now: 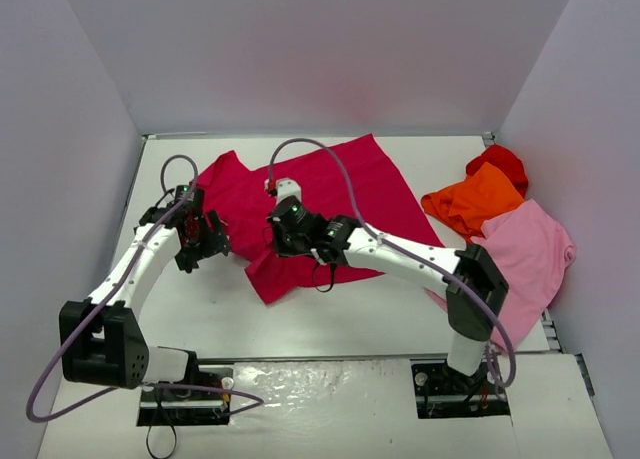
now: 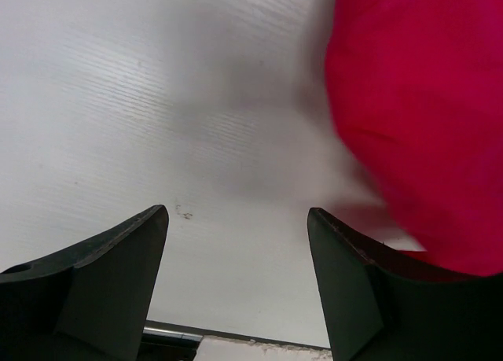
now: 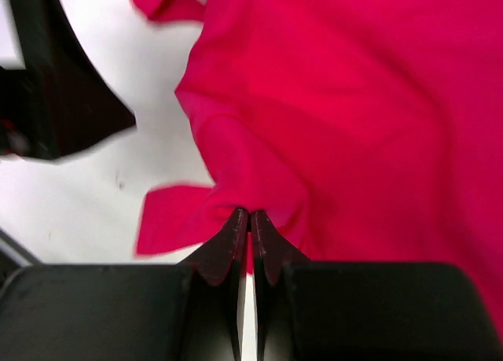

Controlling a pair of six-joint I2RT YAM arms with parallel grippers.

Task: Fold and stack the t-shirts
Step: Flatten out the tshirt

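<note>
my right arm reached far and left across the table (image 1: 220,309), elbow bent low, with the right gripper (image 3: 249,216) tipped down onto the near-left part of the crimson t-shirt (image 1: 340,184). its black tapered fingers were pressed together, pinching a small puckered fold of cloth at the shirt's near edge. my left arm stretched forward along the left side, and the left gripper (image 2: 237,213) hung over bare table just left of the shirt, jaws wide apart and holding nothing. the crimson shirt lay spread mid-table, soft and matte, creased around the pinch. close by on the right, the orange t-shirt (image 1: 470,201), the bright red t-shirt (image 1: 500,162) beyond it and the light pink t-shirt (image 1: 530,249) nearer lay crumpled, touching one another. the table top was white with fine ribbed lines.
</note>
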